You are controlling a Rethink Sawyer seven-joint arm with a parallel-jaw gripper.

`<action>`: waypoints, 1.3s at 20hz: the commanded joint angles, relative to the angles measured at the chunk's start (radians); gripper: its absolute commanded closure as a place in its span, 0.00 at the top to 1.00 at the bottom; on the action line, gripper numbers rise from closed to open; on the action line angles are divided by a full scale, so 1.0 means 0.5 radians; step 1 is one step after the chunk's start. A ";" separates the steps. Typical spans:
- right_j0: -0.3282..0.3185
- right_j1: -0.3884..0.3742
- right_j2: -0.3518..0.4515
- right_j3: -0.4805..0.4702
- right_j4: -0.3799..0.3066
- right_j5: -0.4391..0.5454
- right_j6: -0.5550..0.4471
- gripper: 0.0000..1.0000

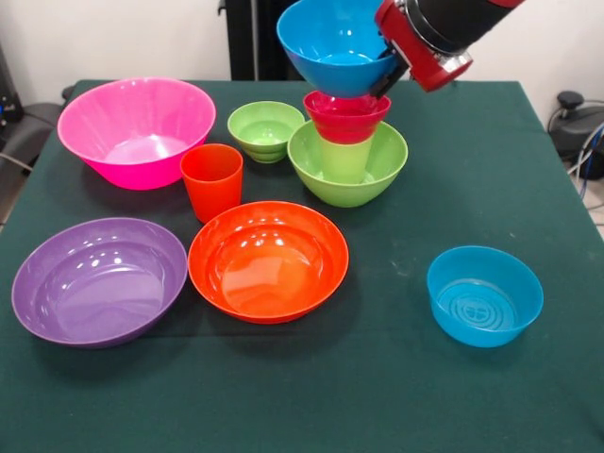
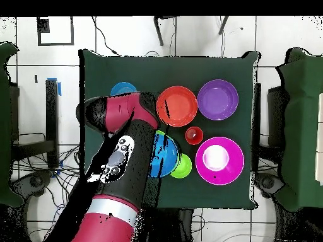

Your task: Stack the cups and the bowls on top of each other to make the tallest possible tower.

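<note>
Now blue bowl in pincer, above tower.

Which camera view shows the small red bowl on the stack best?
The front view: the red bowl sits on the lime cup, under the blue bowl. In the overhead view the blue bowl and arm hide it.

You see a dark green counter under everything. On it sit a hot pink bowl, a purple bowl, an orange bowl and an orange cup. A small light green bowl sits behind them. The tower runs green, lime, red, with blue held above. The lone blue bowl shows concentric rings inside. The arm is red and black.
</note>
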 commanded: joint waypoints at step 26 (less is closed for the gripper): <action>0.015 -0.105 0.229 0.422 -0.076 -0.398 -0.017 0.00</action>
